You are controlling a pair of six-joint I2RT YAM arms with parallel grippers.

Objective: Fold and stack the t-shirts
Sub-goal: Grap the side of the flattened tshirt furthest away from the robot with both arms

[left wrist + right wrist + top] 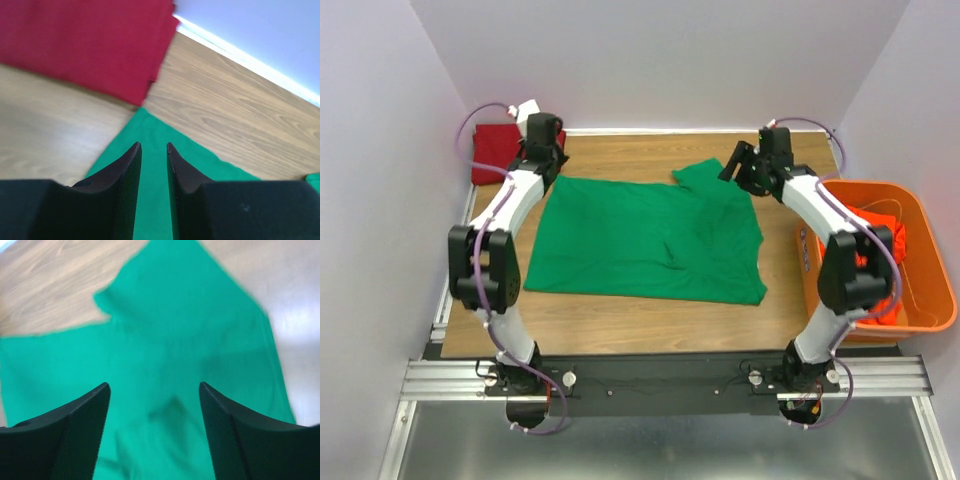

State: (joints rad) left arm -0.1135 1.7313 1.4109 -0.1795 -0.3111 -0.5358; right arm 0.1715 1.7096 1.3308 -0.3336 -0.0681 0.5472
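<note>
- Your table (620, 325) is showing bare wood along the near edge, and both arms are reaching toward the far side.
- The green shirt (640, 235) is lying spread flat mid-table. It's wrinkling a little toward its right side, and one sleeve (698, 175) is poking out at the far edge.
- The basket (870, 185) is sitting at the table's right edge, just beside the green shirt. The orange-red shirt (880, 222) is lying bunched inside it, and the right arm (845, 270) is hiding part of it.
- Your right gripper (153, 385) is hanging over the green shirt's far-right part, near the sleeve. Its jaws are standing spread wide with nothing between them, and only green cloth is showing below.
- Your left gripper (153, 146) is hanging over the green shirt's far-left corner. Its fingers are standing a narrow gap apart and pinching nothing, with green showing through the gap. The tips aren't touching the cloth.
- The red shirt (492, 150) is lying folded in the far-left corner of the table. The green corner is reaching right up to its edge.
</note>
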